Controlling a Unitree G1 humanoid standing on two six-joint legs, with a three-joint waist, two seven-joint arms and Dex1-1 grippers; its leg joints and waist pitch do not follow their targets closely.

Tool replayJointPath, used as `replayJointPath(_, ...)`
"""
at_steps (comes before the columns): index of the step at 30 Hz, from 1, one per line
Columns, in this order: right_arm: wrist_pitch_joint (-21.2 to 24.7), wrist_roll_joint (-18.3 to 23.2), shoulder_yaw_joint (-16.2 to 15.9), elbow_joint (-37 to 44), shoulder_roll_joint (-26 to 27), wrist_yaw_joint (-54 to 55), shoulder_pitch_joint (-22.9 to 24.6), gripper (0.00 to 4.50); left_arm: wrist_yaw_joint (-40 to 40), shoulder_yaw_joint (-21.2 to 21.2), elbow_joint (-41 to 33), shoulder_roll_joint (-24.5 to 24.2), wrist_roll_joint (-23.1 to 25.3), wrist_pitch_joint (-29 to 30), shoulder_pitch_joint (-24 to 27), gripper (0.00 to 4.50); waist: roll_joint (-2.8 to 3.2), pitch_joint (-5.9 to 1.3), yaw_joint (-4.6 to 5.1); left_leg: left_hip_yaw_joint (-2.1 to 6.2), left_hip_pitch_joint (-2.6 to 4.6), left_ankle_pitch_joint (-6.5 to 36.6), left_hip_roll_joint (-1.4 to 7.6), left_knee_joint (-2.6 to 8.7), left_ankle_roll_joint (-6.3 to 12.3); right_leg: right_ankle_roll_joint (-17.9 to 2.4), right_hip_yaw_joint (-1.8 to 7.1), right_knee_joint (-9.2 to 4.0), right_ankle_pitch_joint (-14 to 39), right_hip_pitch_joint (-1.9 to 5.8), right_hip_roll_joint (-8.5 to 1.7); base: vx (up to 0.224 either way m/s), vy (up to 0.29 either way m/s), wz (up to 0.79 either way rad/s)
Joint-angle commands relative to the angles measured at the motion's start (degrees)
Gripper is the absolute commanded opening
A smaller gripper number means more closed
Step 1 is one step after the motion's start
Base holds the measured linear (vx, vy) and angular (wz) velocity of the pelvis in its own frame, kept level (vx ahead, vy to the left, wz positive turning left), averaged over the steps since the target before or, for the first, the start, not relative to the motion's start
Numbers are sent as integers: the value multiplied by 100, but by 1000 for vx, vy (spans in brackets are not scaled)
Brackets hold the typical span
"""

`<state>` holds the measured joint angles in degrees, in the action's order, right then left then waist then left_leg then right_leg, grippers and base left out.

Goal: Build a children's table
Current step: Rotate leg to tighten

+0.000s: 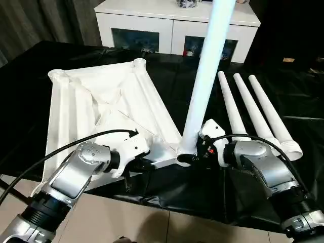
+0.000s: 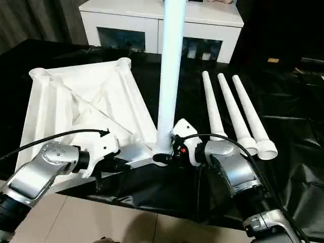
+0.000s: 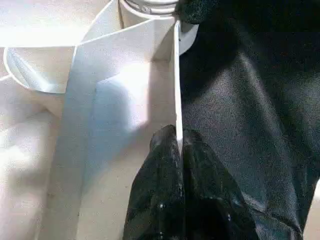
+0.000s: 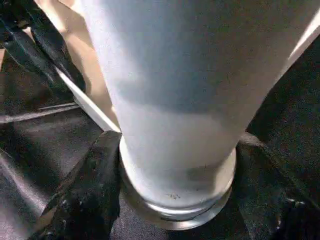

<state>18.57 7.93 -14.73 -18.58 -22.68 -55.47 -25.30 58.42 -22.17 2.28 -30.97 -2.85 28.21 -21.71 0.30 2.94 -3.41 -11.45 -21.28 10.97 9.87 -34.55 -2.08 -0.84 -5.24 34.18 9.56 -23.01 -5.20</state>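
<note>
The children's table top [image 1: 101, 96] lies upside down on a black cloth, ribs facing up. One white leg [image 1: 207, 66] stands upright in the near right corner socket [image 1: 185, 158]. My left gripper [image 1: 147, 163] is shut on the thin near rim of the top, and its fingers [image 3: 165, 165] pinch that wall close to the socket. My right gripper [image 1: 200, 152] straddles the base of the upright leg. One finger [image 4: 85, 195] rests against the leg's collar, and so does the other. Three more legs [image 1: 258, 111] lie side by side to the right.
A white cabinet [image 1: 172, 25] with glass doors stands behind the work. The black cloth [image 1: 243, 192] covers the surface and ends at a light tiled floor [image 1: 126, 217] in front. Black cables run along both forearms.
</note>
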Motion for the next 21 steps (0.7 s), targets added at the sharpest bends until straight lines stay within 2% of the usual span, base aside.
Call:
replayJointPath(1, 34, 130, 127, -22, 31, -65, 13, 274, 191, -26, -251, 9, -159, -51, 31, 0, 13, -376, 12, 177, 98, 1149, 359, 431, 120, -1332, 344, -329, 1093, 279, -369, 0, 0, 0)
replayJointPath(5, 93, 187, 191, -60, 107, -8, 49, 273, 111, 1, -219, 86, -174, -28, 33, 0, 11, -380, 9, 173, 96, 1114, 357, 425, 130, -1344, 346, -325, 1057, 284, -374, 0, 0, 0)
replayJointPath(8, 170, 242, 278, -111, 460, 414, 150, 273, -542, 100, 130, 547, -34, 67, -62, 0, -5, -374, 12, 174, 93, 1144, 361, 429, 125, -1325, 345, -337, 1169, 279, -378, 0, 0, 0)
replayJointPath(10, 127, 170, 425, -264, 831, 1099, 154, 273, -1009, 165, 408, 900, 61, 117, -148, 0, -16, -352, 16, 174, 113, 1335, 352, 437, 28, -1259, 344, -391, 1535, 260, -385, 0, 0, 0)
replayJointPath(11, 126, 120, 584, -433, 1186, 1756, 144, 272, -1463, 212, 683, 1234, 163, 187, -242, 0, -19, -337, 52, 189, 116, 1485, 348, 455, -90, -1122, 339, -434, 1900, 243, -389, 0, 0, 0)
replayJointPath(12, 126, 120, 584, -433, 1186, 1756, 144, 272, -1463, 212, 683, 1234, 163, 187, -242, 0, -19, -337, 52, 189, 116, 1485, 348, 455, -90, -1122, 339, -434, 1900, 243, -389, 0, 0, 0)
replayJointPath(13, 104, 67, 682, -545, 1386, 2176, 127, 272, -1681, 199, 824, 1403, 237, 215, -297, 0, -29, -344, 50, 210, 127, 1598, 341, 459, -136, -1012, 322, -463, 2140, 252, -403, 0, 0, 0)
replayJointPath(16, -4, -105, 964, -937, 1910, 3402, 12, 272, -2333, 245, 1255, 1914, 401, 326, -482, 0, -9, -316, 93, 215, 153, 1835, 316, 464, -168, -791, 313, -549, 2649, 195, -403, 0, 0, 0)
replayJointPath(17, -64, -156, 1036, -1080, 2061, 3763, -46, 272, -2603, 297, 1430, 2100, 447, 366, -560, 0, 9, -312, 105, 231, 174, 1944, 312, 464, -196, -700, 293, -586, 2861, 183, -404, 0, 0, 0)
replayJointPath(18, -89, -181, 1070, -1139, 2119, 3924, -75, 272, -2711, 320, 1501, 2169, 468, 385, -592, 0, -3, -309, 120, 220, 187, 2000, 307, 459, -197, -658, 292, -610, 2950, 158, -397, 0, 0, 0)
replayJointPath(19, -268, -295, 1247, -1436, 2391, 4723, -235, 272, -3252, 418, 1870, 2474, 589, 423, -764, 0, 28, -282, 152, 223, 242, 2215, 297, 453, -236, -560, 271, -672, 3237, 91, -387, 0, 0, 0)
replayJointPath(20, -416, -303, 1355, -1648, 2569, 5034, -378, 272, -3624, 449, 2134, 2614, 723, 367, -893, 0, 20, -299, 152, 248, 264, 2351, 287, 447, -236, -452, 232, -690, 3354, 107, -381, 0, 0, 0)
replayJointPath(21, -481, -303, 1395, -1740, 2644, 5142, -447, 272, -3755, 449, 2247, 2660, 783, 332, -951, 0, 20, -299, 152, 248, 264, 2351, 287, 447, -236, -452, 232, -690, 3354, 107, -381, 0, 0, 0)
